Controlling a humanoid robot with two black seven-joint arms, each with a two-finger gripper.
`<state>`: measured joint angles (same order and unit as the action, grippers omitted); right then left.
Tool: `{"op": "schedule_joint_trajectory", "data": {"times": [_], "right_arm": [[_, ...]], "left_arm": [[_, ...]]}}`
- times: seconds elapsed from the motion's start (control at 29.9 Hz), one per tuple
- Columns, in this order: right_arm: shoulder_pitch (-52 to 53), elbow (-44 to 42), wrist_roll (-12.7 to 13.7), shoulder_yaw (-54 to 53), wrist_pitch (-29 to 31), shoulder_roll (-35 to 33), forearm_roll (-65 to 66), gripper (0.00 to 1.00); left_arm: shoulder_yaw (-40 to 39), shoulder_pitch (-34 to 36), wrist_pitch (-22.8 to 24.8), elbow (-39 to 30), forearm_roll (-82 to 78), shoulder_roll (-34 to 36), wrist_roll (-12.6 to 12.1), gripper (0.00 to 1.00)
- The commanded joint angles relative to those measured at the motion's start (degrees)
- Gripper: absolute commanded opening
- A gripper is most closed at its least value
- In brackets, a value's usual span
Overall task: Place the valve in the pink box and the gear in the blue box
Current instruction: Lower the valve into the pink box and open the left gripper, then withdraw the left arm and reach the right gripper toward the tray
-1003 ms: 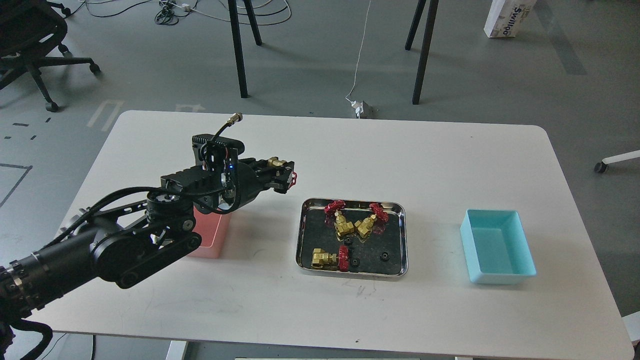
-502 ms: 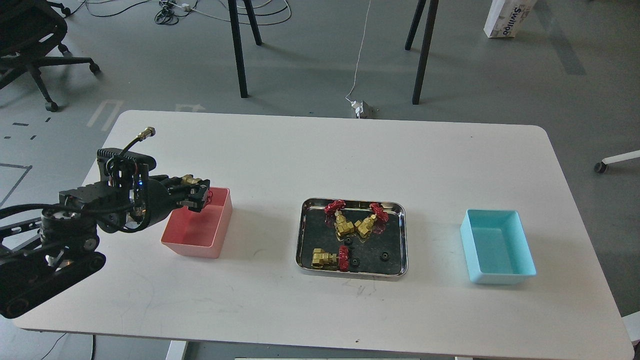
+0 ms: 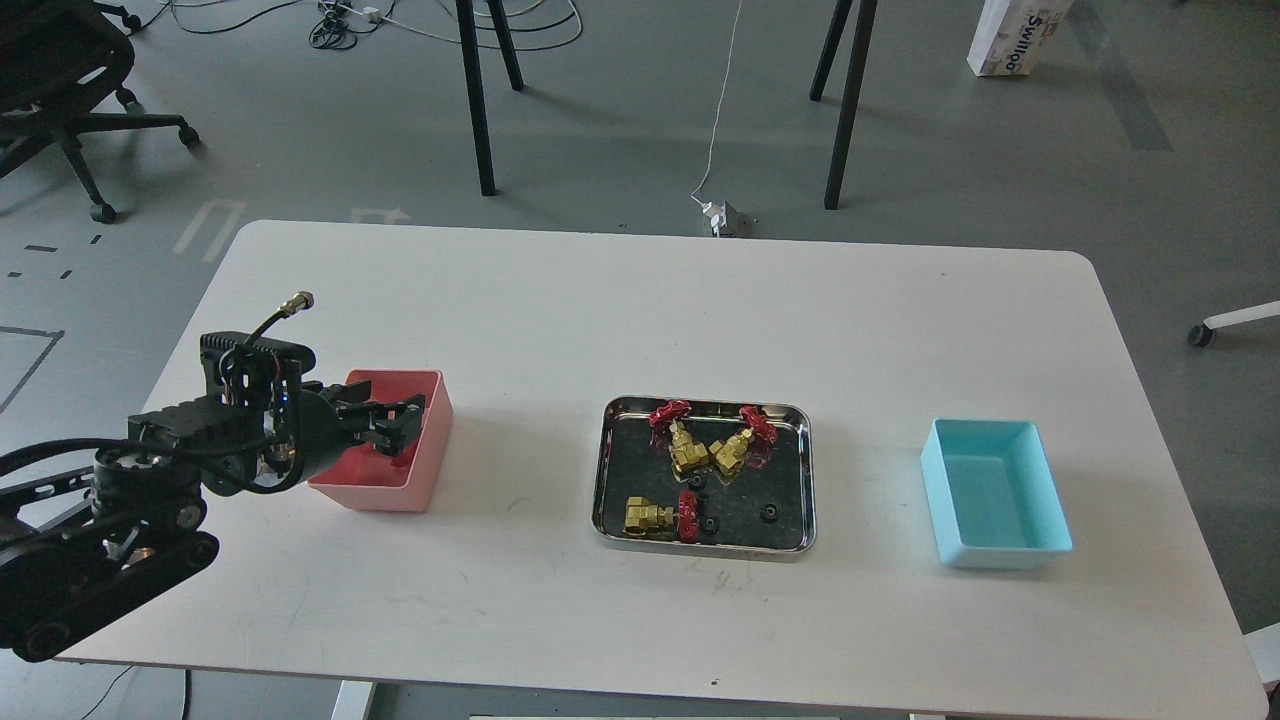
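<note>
My left gripper (image 3: 390, 427) hangs over the pink box (image 3: 425, 450), its two black fingers spread apart and empty. The valve it carried shows only its red handwheel in the box, below the fingers; the gripper hides most of the box's inside. Three valves with red handwheels lie in the steel tray (image 3: 610, 470): one at the back left (image 3: 673, 432), one at the back right (image 3: 744, 440), one at the front left (image 3: 655, 515). Three black gears lie among them (image 3: 697, 483), (image 3: 710, 524), (image 3: 770, 513). The blue box (image 3: 995, 492) stands empty at the right. My right gripper is out of view.
The white table (image 3: 640, 310) carries the pink box at the left, the tray in the middle and the blue box at the right. My left arm (image 3: 100, 540) crosses the table's left front corner. Chair and table legs stand on the floor behind.
My left gripper carried a valve leftward from near the tray to the pink box, dipped into it and opened. The valve no longer shows in the fingers. The pink box shifted slightly left.
</note>
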<state>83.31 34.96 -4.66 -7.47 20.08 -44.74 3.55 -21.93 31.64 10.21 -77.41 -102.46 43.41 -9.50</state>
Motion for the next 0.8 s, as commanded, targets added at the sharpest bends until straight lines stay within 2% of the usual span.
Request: {"op": "schedule_joint_trajectory", "data": {"times": [0.0,0.2,0.27,0.53,0.77], "right_arm": [[-0.1,0.4,0.1,0.0,0.1,0.0,0.8,0.99],[0.3,4.3,-0.3,0.0,2.2,-0.1,9.2,0.99],[0.4,8.3,-0.3,0.0,3.4,-0.2,14.8,0.99],[-0.9,30.5,-0.4,0.2,7.9,-0.6,43.8,0.99],[-7.4,46.4,-0.3,0.2,7.9,-0.2,67.7,0.99]], "left_arm": [[-1.1,0.1,-0.1,0.2,0.6,-1.0,0.0,0.83],[-17.5,1.5,0.7,3.0,9.7,-5.4,0.0,0.87],[-21.6,5.6,0.7,4.5,15.9,-6.8,-0.1,0.87],[-31.5,18.9,0.2,16.0,33.1,-10.5,0.0,0.87],[-31.7,30.6,0.9,26.9,40.2,-10.4,0.7,0.87]]}}
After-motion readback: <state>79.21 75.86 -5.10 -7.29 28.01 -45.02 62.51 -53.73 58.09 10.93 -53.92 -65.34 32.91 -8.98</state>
